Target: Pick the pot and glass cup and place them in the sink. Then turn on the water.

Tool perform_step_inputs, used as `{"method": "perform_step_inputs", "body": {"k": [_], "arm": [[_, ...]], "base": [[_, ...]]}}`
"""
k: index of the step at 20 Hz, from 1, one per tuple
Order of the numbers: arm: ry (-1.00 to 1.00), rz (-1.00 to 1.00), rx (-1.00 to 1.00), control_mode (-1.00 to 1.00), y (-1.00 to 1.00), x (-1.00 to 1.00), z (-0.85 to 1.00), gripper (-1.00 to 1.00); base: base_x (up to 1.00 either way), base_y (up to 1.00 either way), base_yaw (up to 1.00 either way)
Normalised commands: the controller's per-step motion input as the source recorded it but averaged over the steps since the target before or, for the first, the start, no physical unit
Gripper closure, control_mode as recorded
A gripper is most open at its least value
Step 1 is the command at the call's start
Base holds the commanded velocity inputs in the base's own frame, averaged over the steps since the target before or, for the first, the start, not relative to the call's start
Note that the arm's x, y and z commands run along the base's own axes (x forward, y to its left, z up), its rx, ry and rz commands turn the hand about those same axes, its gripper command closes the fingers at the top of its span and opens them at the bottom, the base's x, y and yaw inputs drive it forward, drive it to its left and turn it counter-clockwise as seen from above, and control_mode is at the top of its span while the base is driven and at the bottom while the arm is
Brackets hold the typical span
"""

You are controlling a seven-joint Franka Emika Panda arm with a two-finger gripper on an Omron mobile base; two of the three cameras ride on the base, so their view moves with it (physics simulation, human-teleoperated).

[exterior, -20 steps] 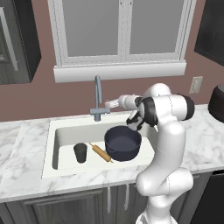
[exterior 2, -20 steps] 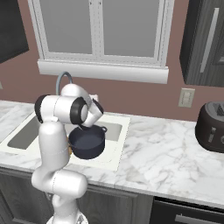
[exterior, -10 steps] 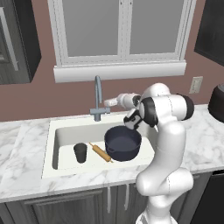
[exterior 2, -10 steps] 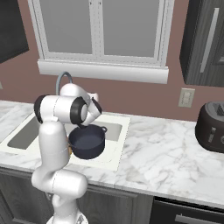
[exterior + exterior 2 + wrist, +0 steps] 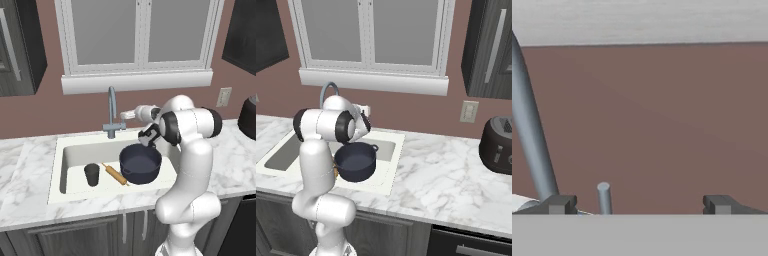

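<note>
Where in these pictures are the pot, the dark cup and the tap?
pot (image 5: 140,163): left base view, on its dark inner floor, in the sink.
cup (image 5: 92,175): left base view, on its side wall, left of the pot.
tap (image 5: 113,102): left base view, on the upright grey neck behind the basin.

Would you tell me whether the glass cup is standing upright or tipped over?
Upright: the glass cup stands on the sink floor, open mouth up, beside the rolling pin.
</note>
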Motion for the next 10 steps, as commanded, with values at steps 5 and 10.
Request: {"method": "perform_step_inputs", "body": {"k": [5, 10], "arm": [[0.00, -0.01, 0.00, -1.00, 0.03, 0.00, -0.03, -1.00], [0.00, 0.00, 0.00, -1.00, 0.04, 0.00, -0.09, -1.00]], "base": [[0.00, 0.00, 0.00], [0.00, 0.00, 0.00]]}}
